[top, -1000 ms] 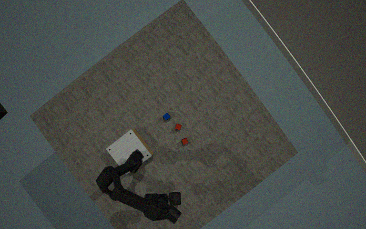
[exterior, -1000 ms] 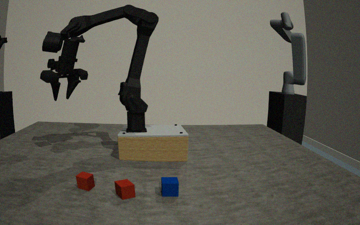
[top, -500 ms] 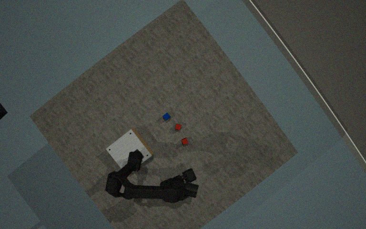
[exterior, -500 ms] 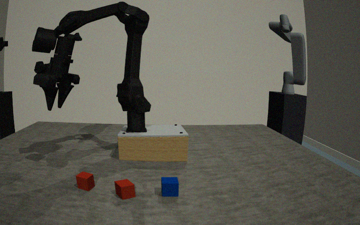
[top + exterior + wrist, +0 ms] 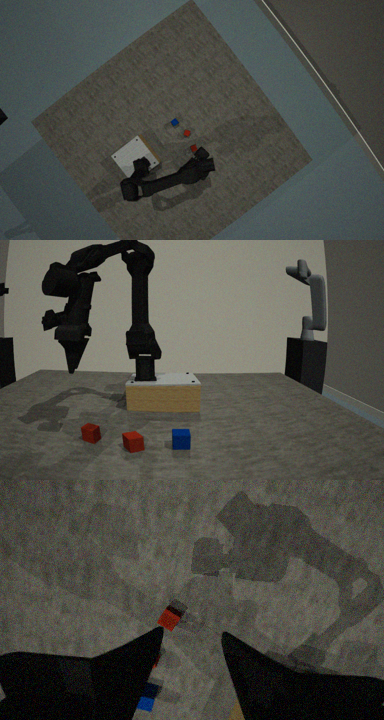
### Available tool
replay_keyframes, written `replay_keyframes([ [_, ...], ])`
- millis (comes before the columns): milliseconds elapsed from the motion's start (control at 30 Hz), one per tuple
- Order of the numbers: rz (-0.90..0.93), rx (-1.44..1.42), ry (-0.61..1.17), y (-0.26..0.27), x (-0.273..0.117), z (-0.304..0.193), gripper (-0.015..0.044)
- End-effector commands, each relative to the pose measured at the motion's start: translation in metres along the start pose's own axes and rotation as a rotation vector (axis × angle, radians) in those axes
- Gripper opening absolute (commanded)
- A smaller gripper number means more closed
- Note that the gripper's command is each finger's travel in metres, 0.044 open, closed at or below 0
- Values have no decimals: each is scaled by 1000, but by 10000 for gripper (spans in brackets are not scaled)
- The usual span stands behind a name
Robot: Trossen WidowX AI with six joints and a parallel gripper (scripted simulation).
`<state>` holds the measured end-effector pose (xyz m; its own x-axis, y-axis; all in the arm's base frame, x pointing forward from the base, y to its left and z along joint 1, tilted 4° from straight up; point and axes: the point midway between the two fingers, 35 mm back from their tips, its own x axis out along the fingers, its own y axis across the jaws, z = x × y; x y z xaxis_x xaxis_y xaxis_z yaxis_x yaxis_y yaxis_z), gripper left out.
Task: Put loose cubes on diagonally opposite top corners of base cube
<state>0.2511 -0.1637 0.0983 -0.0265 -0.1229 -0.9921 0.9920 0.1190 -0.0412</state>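
Observation:
A blue cube (image 5: 174, 122) (image 5: 181, 439) (image 5: 146, 703) rests on the table, partly hidden by a finger in the wrist view. One red cube (image 5: 186, 133) (image 5: 133, 441) lies beside it; only a sliver shows past the finger in the wrist view. Another red cube (image 5: 193, 148) (image 5: 90, 433) (image 5: 169, 619) lies farther from the blue one. All three stand apart. My gripper (image 5: 71, 371) (image 5: 192, 633) is open and empty, pointing down high above the table. In the wrist view, the farther red cube shows just ahead of the left fingertip.
The arm stands on a wooden block with a white top plate (image 5: 126, 156) (image 5: 169, 378), behind the cubes in the exterior view. A grey arm (image 5: 317, 302) on a black pedestal (image 5: 294, 361) stands beyond the table. The arm's shadow falls on the table (image 5: 192, 70) (image 5: 254, 421).

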Motion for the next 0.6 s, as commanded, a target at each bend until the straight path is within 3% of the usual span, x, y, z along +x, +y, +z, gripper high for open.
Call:
replay_keyframes([
  [0,12,-116,34,32,3,-33,265],
  [333,11,-358,94,77,10,-114,265],
  [567,9,-392,102,82,11,-127,265],
])
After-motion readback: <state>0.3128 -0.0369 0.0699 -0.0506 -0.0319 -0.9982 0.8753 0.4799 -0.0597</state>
